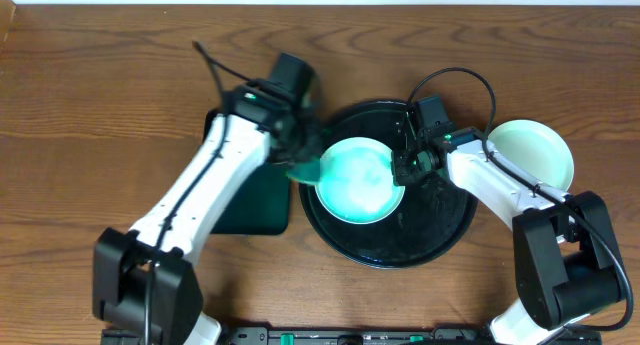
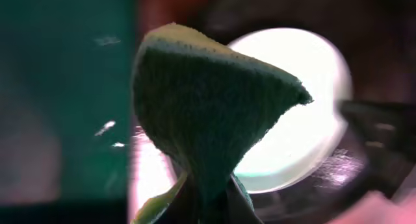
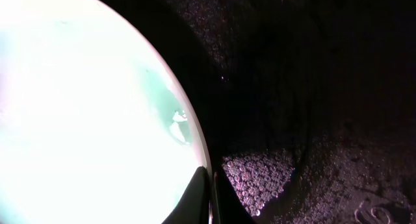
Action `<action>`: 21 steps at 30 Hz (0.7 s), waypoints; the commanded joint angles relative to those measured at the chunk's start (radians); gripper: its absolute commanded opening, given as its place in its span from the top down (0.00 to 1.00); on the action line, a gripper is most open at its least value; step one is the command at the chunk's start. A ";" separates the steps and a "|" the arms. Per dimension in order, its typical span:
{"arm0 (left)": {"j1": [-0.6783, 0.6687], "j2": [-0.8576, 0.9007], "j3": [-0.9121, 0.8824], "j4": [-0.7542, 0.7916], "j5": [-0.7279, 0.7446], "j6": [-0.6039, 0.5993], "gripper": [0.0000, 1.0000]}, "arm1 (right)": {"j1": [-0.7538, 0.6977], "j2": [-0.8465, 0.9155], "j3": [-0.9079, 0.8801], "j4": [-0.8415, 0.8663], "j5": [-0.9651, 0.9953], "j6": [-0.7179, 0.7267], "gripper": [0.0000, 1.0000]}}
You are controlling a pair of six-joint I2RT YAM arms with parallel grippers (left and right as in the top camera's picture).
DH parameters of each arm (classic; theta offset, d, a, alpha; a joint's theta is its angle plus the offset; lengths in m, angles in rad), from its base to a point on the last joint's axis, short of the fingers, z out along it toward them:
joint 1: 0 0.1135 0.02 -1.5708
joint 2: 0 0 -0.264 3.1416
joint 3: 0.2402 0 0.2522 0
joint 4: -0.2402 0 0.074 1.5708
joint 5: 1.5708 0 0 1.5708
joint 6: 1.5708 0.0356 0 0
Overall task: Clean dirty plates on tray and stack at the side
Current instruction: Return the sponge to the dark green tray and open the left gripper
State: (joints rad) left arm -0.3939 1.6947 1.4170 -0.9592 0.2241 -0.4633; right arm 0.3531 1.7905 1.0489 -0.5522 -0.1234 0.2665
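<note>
At centre of the overhead view, the black tray point(image 1: 440, 235) carries one white plate point(image 1: 355, 185) with a pale green tint. The right gripper point(image 1: 404, 167) is closed on that plate's right rim; the right wrist view shows its fingertips pinched together at the edge, with a small smear just inside. The left gripper point(image 1: 298, 157), at the plate's upper-left edge, is closed on a green sponge point(image 2: 208, 113), which hangs over the near rim. The sponge is lifted clear of the plate. Step in hand, by my reading: carrying the sponge back to the green tray at left while the other arm steadies this plate. A second plate point(image 1: 535, 150) sits on the table point(image 1: 100, 85) right of the tray, apart from it, probably the start of the stack. Whether another lies under it cannot be told. A smaller green tray point(image 1: 255, 205) lies at left under the left arm. Next move calls for the sponge to be set down on the green tray, and then for the right gripper to let go of the plate.
</note>
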 commanded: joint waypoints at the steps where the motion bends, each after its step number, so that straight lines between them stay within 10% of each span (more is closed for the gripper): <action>1: 0.069 -0.008 0.002 -0.070 -0.113 0.084 0.92 | 0.010 -0.012 -0.005 0.002 -0.016 -0.013 0.99; 21: 0.211 -0.002 -0.202 0.010 -0.261 0.156 0.93 | 0.010 -0.012 -0.005 -0.002 -0.015 -0.013 0.99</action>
State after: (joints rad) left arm -0.1860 1.6932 1.2423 -0.9676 0.0196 -0.3279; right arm 0.3531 1.7905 1.0477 -0.5533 -0.1246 0.2665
